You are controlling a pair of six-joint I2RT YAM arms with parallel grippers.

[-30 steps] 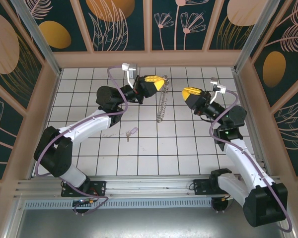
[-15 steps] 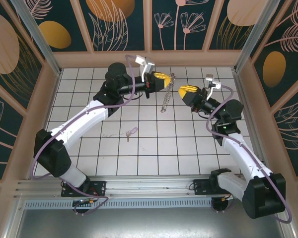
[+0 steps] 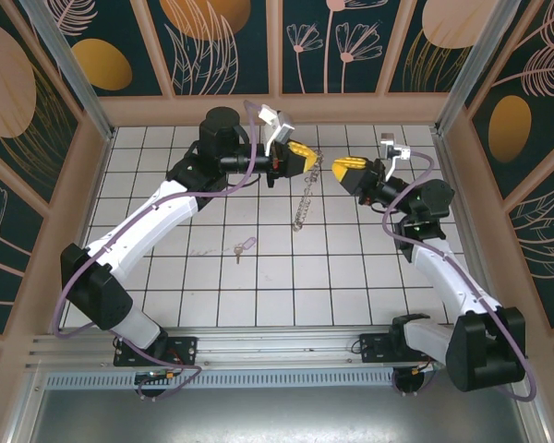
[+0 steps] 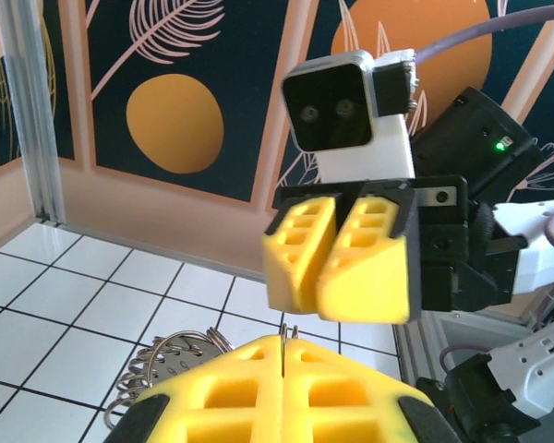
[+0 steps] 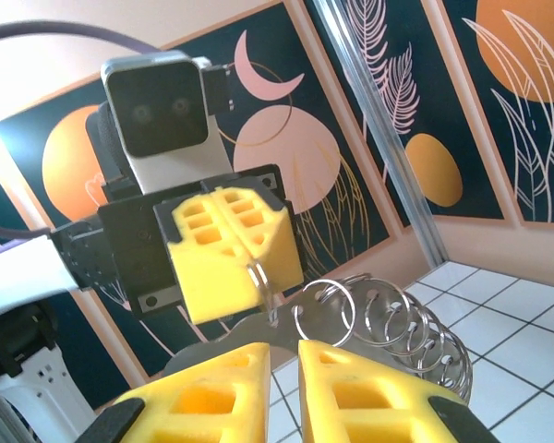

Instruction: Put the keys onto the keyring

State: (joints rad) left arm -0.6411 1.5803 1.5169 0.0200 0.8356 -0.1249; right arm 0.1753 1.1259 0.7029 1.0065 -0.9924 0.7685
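We see the left claw (image 3: 305, 159) with its yellow, honeycomb-moulded pads pressed flat together on a thin wire loop at the top of the keyring (image 3: 301, 201). The rest of the keyring hangs straight down below the claw like a short chain. From the right wrist, the keyring (image 5: 379, 314) reads as a bunch of slim, shiny metal loops crowded side by side, just beyond the right claw's own fingertips.

The right claw (image 3: 338, 169) faces the left one tip to tip and just beside it. Its blocky yellow pads stand a narrow slit apart, and we see nothing between them. Both claws carry black housings, and a grey camera box sits above each.

The key (image 3: 243, 246), small and metallic with a pale lilac tag, lies flat on the floor. It is well apart from both claws, on the base side of the left claw and off to its left.

The floor (image 3: 351, 277) beneath the claws is glossy white square tile with dark grout lines. Around it are pale wooden frames and dark teal wall panels (image 3: 222, 46) printed with orange discs and pink leaf outlines.
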